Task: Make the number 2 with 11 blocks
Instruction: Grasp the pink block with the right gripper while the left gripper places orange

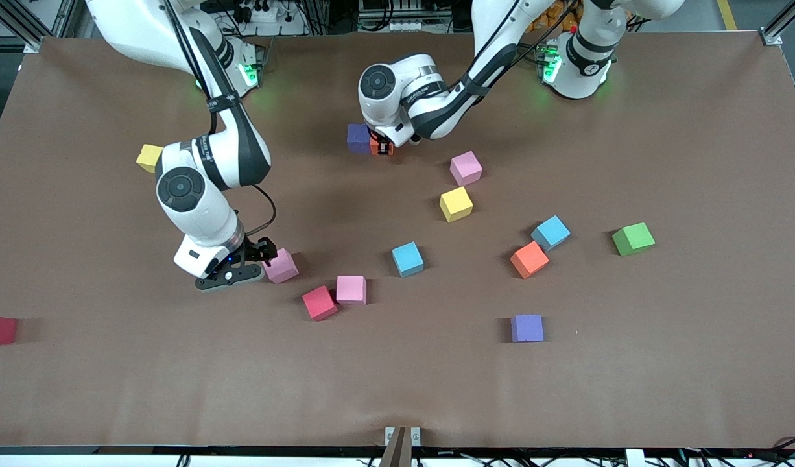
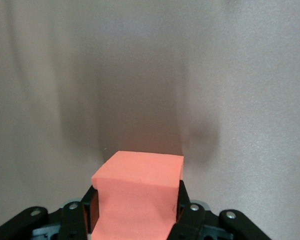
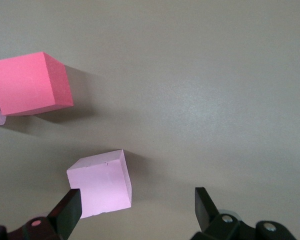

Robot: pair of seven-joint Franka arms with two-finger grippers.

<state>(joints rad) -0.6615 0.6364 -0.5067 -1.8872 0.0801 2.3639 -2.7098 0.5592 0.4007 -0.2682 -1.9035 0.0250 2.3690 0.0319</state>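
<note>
Holding an orange block [image 2: 138, 192] pinched between its fingers, my left gripper [image 1: 386, 148] sits low by the robots' edge, the block touching a purple block [image 1: 358, 137]. My right gripper [image 1: 242, 264] is spread wide at a pink block [image 3: 101, 183] near the red block [image 1: 320, 303]. I see other blocks scattered over the table [image 1: 663, 363].

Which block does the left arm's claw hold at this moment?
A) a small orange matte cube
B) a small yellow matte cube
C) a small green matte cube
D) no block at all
A: the left wrist view shows the left claw shut on a small orange matte cube, set beside a small purple matte cube on the table.
</note>
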